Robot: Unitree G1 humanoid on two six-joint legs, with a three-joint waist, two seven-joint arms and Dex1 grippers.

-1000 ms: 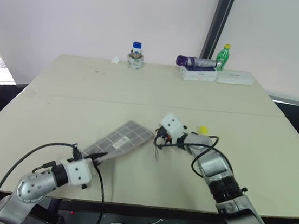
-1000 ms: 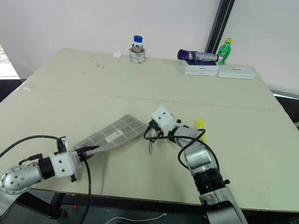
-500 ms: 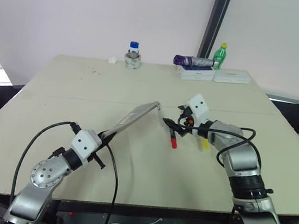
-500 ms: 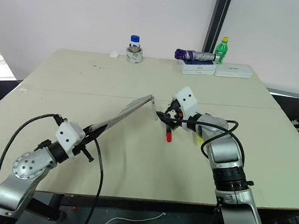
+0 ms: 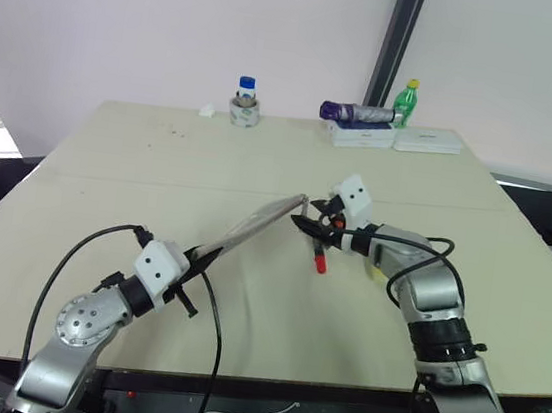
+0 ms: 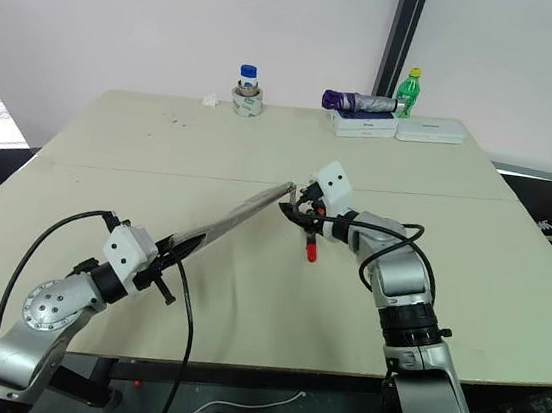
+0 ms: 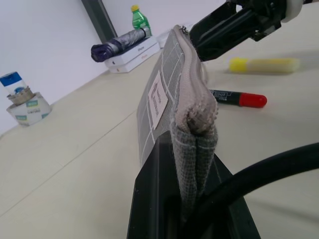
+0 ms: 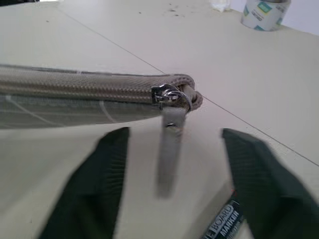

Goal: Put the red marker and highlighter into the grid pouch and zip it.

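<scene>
The left tool (image 5: 191, 269) is clamping the near end of the grid pouch (image 5: 253, 226), holding it on edge and raised off the table (image 5: 140, 165), zipper side up. The right tool (image 6: 299, 209) is hovering at the pouch's far end with its fingers (image 8: 94, 189) spread apart, the zipper's pull cord (image 8: 168, 149) hanging loose between them. The red marker (image 5: 319, 253) is lying on the table just below that tool, and the highlighter (image 7: 264, 64) is lying just to its right.
</scene>
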